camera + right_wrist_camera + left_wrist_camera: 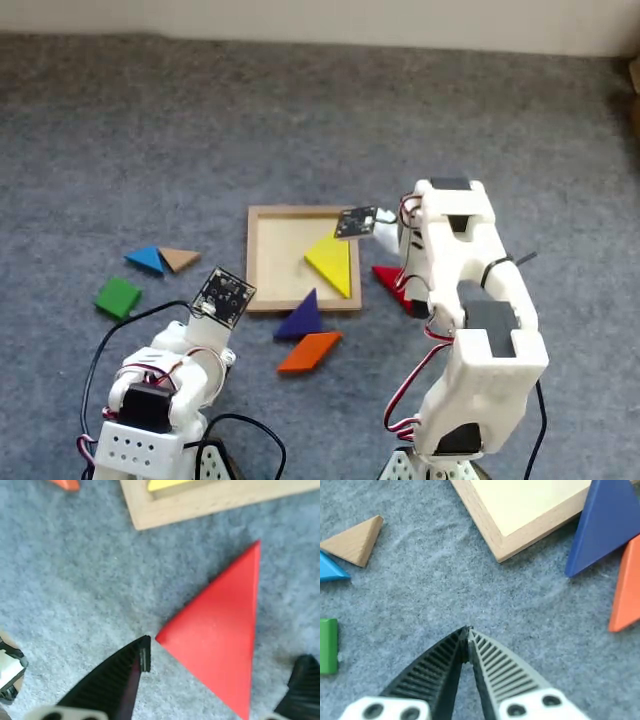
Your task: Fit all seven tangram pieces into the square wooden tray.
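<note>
Right claw [225,659] spread wide, straddling the red triangle [220,625] just beside the tray [190,507]. The piece is probably light, stiff and smooth, best pinched across its thin edges. Left claw [468,636] pressed together, empty, near the tray's corner.

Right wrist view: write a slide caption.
Open right gripper straddling the red triangle on carpet, beside the wooden tray.

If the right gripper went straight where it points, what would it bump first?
Most likely the red triangle, which lies between the open fingers of the right gripper. The tray is farther on. Depth is hard to judge.
</note>
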`<control>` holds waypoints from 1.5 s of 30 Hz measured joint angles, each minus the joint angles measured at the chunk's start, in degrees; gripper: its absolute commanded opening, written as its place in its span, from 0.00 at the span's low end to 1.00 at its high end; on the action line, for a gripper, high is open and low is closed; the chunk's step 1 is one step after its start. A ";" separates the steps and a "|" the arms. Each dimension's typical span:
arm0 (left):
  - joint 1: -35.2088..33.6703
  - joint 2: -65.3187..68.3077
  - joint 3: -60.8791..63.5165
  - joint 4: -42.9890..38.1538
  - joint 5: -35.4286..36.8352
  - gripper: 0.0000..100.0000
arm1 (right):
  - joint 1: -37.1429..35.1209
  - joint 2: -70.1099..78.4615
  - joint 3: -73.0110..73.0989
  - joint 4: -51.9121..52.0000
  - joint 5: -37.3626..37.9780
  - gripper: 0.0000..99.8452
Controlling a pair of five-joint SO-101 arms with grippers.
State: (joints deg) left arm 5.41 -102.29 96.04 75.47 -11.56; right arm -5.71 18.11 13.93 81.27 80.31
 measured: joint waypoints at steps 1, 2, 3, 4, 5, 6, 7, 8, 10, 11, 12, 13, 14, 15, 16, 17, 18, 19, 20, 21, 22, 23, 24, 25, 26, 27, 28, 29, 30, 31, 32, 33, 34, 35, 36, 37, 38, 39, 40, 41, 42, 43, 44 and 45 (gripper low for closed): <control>0.00 0.00 0.00 0.00 0.00 0.01 | 0.00 0.00 0.00 0.00 0.00 0.39; 0.00 0.00 0.00 0.00 0.00 0.01 | 0.00 0.00 0.00 0.00 0.00 0.39; 0.00 0.00 0.00 0.00 0.00 0.01 | 0.00 0.00 0.00 0.00 0.00 0.39; 0.00 0.00 0.00 0.00 0.00 0.01 | 0.00 0.00 0.00 0.00 0.00 0.39; 0.00 0.00 0.00 0.00 0.00 0.01 | 0.00 0.00 0.00 0.00 0.00 0.39; 0.00 0.00 0.00 0.00 0.00 0.01 | 0.00 0.00 0.00 0.00 0.00 0.39; 0.00 0.00 0.00 0.00 0.00 0.01 | 0.00 0.26 0.00 0.00 0.00 0.39; 0.00 0.00 0.00 0.00 0.00 0.01 | -0.09 0.70 0.00 0.00 0.00 0.39; 0.00 0.00 0.00 0.00 0.00 0.01 | -0.09 1.67 0.00 0.00 0.00 0.39; 0.00 0.00 0.00 0.00 0.00 0.01 | -0.09 2.02 0.00 0.00 0.00 0.39; 0.00 0.00 0.00 0.00 0.00 0.01 | -0.09 2.11 0.00 0.00 0.00 0.39; 0.00 0.00 0.00 0.00 0.00 0.01 | -0.09 2.29 0.00 0.00 0.00 0.39; 0.00 0.00 0.00 0.00 0.00 0.01 | -0.09 2.29 0.00 0.00 0.00 0.39; 0.00 0.00 0.00 0.00 0.00 0.01 | -0.09 2.29 0.00 0.00 0.00 0.39; 0.00 0.00 0.00 0.00 0.00 0.01 | -0.09 2.29 0.00 0.00 0.00 0.39; 0.00 0.00 0.00 0.00 0.00 0.01 | -0.09 2.29 0.00 0.00 0.00 0.39; 0.00 0.00 0.00 0.00 0.00 0.01 | -0.09 2.29 0.00 0.00 0.00 0.39; 0.00 0.00 0.00 0.00 0.00 0.01 | -0.09 2.29 0.00 0.00 0.00 0.39; 0.00 0.00 0.00 0.00 0.00 0.01 | -0.09 2.29 0.00 0.00 0.00 0.39; 0.00 0.00 0.00 0.00 0.00 0.01 | -0.09 2.29 0.00 0.00 0.00 0.39; 0.00 0.00 0.00 0.00 0.00 0.01 | -0.09 2.29 0.00 0.00 0.00 0.39; 0.00 0.00 0.00 0.00 0.00 0.01 | -0.09 2.29 0.00 0.00 0.00 0.39; 0.00 0.00 0.00 0.00 0.00 0.01 | -0.09 2.29 0.00 0.00 0.00 0.39; 0.00 0.00 0.00 0.00 0.00 0.01 | -0.09 2.29 0.00 0.00 0.00 0.39; 0.00 0.00 0.00 0.00 0.00 0.01 | -0.09 2.29 0.00 0.00 0.00 0.39; 0.00 0.00 0.00 0.00 0.00 0.01 | -0.09 2.29 0.00 0.00 0.00 0.39; 0.00 0.00 0.00 0.00 0.00 0.01 | -0.26 2.29 0.00 -0.35 0.00 0.39; 0.00 0.00 0.00 0.00 0.00 0.01 | -0.35 2.29 0.00 -1.14 0.00 0.39; 0.00 0.00 0.00 0.00 0.00 0.01 | -0.35 2.29 0.18 -2.02 0.00 0.39; 0.00 0.00 0.00 0.00 0.00 0.01 | -0.35 2.29 0.53 -3.08 0.00 0.39; 0.00 0.00 0.00 0.00 0.00 0.01 | -0.35 2.29 0.62 -4.04 0.00 0.39; 0.00 0.00 0.00 0.00 0.00 0.01 | -0.35 2.29 0.70 -4.84 0.00 0.39; 0.00 0.00 0.00 0.00 0.00 0.01 | -0.44 2.29 0.70 -5.63 0.09 0.39; 0.00 0.00 0.00 0.00 0.00 0.01 | -0.44 2.29 0.79 -6.68 0.09 0.39; 0.00 0.00 0.00 0.00 0.00 0.01 | -0.44 2.29 0.79 -7.56 0.09 0.39; 0.00 0.00 0.00 0.00 0.00 0.01 | -0.44 2.29 0.88 -8.44 0.09 0.39; 0.00 0.00 0.00 0.00 0.00 0.01 | -0.44 2.29 0.88 -9.23 0.09 0.39; 0.00 0.00 0.00 0.00 0.00 0.01 | -0.44 2.29 0.88 -9.76 0.09 0.39; 0.00 0.00 0.00 0.00 0.00 0.01 | -0.44 2.37 0.97 -10.20 0.09 0.39; 0.00 0.00 0.00 0.00 0.00 0.01 | -0.44 2.37 0.97 -10.46 0.09 0.39; 0.00 0.00 0.00 0.00 0.00 0.01 | -0.44 2.37 0.97 -10.46 0.09 0.39; 0.00 0.00 0.00 0.00 0.00 0.01 | -0.53 2.46 0.97 -10.64 0.09 0.39; 0.00 0.00 0.00 0.00 0.00 0.01 | -0.53 2.64 0.97 -10.73 0.09 0.39; 0.00 0.00 0.00 0.00 0.00 0.01 | -0.53 2.64 0.97 -10.73 0.09 0.39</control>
State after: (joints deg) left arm 5.41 -102.29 96.04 75.47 -11.56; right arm -6.24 20.75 14.90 70.55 80.40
